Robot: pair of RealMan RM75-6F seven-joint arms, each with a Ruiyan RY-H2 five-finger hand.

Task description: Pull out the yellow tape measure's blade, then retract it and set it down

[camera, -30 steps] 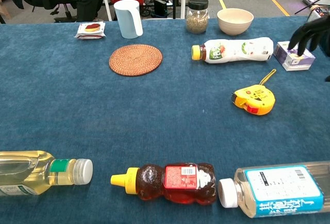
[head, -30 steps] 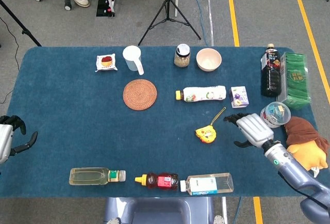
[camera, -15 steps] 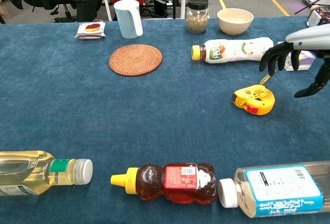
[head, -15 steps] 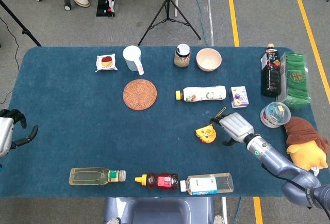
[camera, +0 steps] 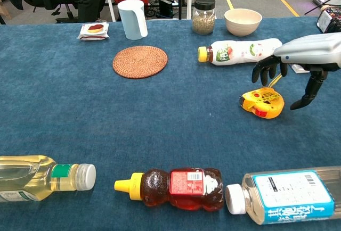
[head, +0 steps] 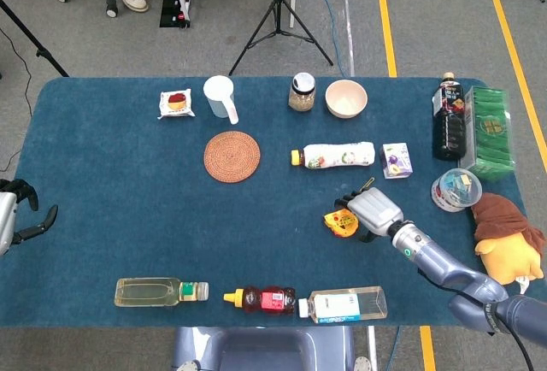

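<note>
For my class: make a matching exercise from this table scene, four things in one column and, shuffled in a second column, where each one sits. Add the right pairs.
Things
1. yellow tape measure
2. woven coaster
3. honey bear bottle
4. beige bowl

Places
A. far edge of the table, beside the glass jar
B. under the spread fingers of the right hand
C. near edge, between the oil bottle and the clear flat bottle
D. just in front of the white cup

Pairs: 1-B, 2-D, 3-C, 4-A

Grey floor [head: 102, 46] — yellow lines [head: 386, 20], black tripod [head: 280, 12].
</note>
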